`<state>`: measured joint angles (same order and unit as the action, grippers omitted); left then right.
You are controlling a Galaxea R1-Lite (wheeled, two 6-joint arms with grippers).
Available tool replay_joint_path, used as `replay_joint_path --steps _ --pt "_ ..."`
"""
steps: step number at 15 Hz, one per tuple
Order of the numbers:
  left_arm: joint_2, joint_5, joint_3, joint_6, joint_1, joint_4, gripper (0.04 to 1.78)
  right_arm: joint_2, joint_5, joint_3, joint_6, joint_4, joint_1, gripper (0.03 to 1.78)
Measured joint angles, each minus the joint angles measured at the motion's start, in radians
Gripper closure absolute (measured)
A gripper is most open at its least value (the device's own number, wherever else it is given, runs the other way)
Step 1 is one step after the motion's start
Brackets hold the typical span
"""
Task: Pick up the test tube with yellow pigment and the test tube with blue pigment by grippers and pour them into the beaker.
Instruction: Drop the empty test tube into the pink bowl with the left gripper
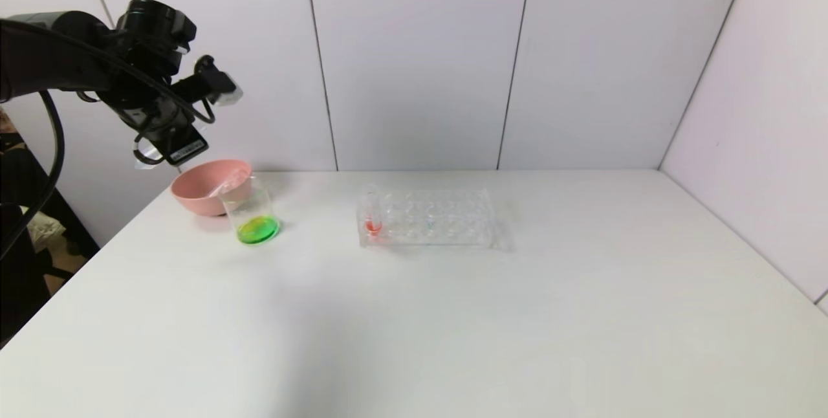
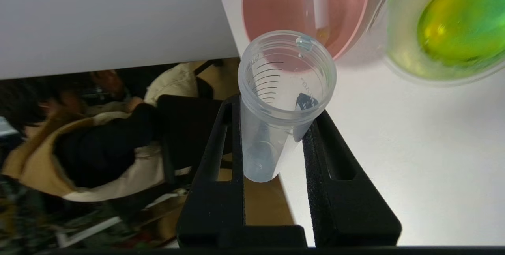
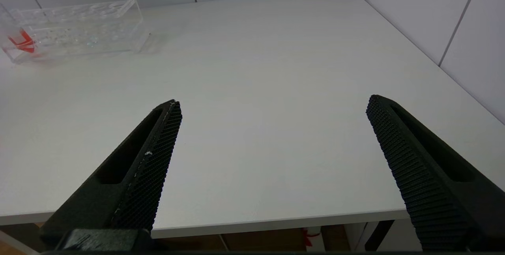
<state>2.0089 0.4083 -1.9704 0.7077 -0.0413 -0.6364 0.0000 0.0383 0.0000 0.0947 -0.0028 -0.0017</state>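
The left gripper (image 2: 272, 144) is clamped on a clear plastic tube (image 2: 282, 101), its two black fingers pressed against the tube's sides just below the rim. The tube looks emptied: only a bluish smear clings inside, so I take it for the blue tube. It is held tilted, mouth toward the wrist camera, high over the table's far left corner.

Just ahead of the gripper and below it sits a pink bowl (image 1: 208, 186), smooth and matte, with another clear tube (image 2: 319, 2) lying inside; a yellowish trace at its tip suggests the yellow tube, already spent. Touching or just beside the bowl, on the side away from the gripper, stands the beaker (image 1: 253, 216), thin clear glass with a pool of bright green liquid at the bottom. That colour suggests both pigments are in.

The step in hand seems to be dropping the empty tube into the bowl. To do it well, the gripper should bring the tube low over the bowl's middle before letting go; the tube is light, slick and round, and would roll or bounce off the rim, perhaps knocking the beaker.

Well off to the gripper's right is a clear rack (image 1: 428, 217) holding a red-tipped tube (image 1: 373, 220).

The right gripper (image 3: 272, 144) hangs wide open near the table's (image 3: 276, 89) near edge, idle.
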Motion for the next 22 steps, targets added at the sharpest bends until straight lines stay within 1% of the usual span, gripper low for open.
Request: replay_joint_path --steps 1,3,4,6,7,8,11,12,15,17,19,20,22 --pt "-0.010 -0.046 0.009 -0.114 0.004 0.027 1.37 0.000 0.000 0.000 0.000 0.000 0.000 0.10" --pt "-0.031 -0.152 0.034 -0.365 0.021 0.129 1.37 0.000 0.000 0.000 0.000 0.000 0.000 0.10" --pt "-0.042 -0.186 0.050 -0.479 0.029 0.176 1.37 0.000 0.000 0.000 0.000 0.000 0.000 0.10" --pt "-0.058 -0.210 0.088 -0.686 0.050 0.280 1.37 0.000 0.000 0.000 0.000 0.000 0.000 0.10" --pt "-0.060 -0.221 0.104 -0.756 0.065 0.342 1.37 0.000 0.000 0.000 0.000 -0.001 0.000 0.10" --pt "-0.057 -0.250 0.119 -0.803 0.085 0.415 1.37 0.000 0.000 0.000 0.000 0.000 0.000 0.10" --pt "-0.015 -0.409 0.170 -0.824 0.151 0.614 1.37 0.000 0.000 0.000 0.000 0.000 0.000 0.10" --pt "0.002 -0.432 0.193 -0.825 0.163 0.648 1.37 0.000 0.000 0.000 0.000 -0.001 0.000 0.10" --pt "0.067 -0.456 0.245 -0.823 0.180 0.683 1.37 0.000 0.000 0.000 0.000 0.000 0.000 0.10" --pt "0.110 -0.503 0.273 -0.816 0.194 0.718 1.37 0.000 0.000 0.000 0.000 0.000 0.000 0.10" --pt "0.142 -0.518 0.287 -0.819 0.200 0.767 1.37 0.000 0.000 0.000 0.000 0.000 0.000 0.10" --pt "0.152 -0.520 0.291 -0.818 0.203 0.771 1.36 0.000 0.000 0.000 0.000 0.000 0.000 0.10" --pt "0.163 -0.521 0.296 -0.817 0.211 0.771 1.29 0.000 0.000 0.000 0.000 0.000 0.000 0.10"
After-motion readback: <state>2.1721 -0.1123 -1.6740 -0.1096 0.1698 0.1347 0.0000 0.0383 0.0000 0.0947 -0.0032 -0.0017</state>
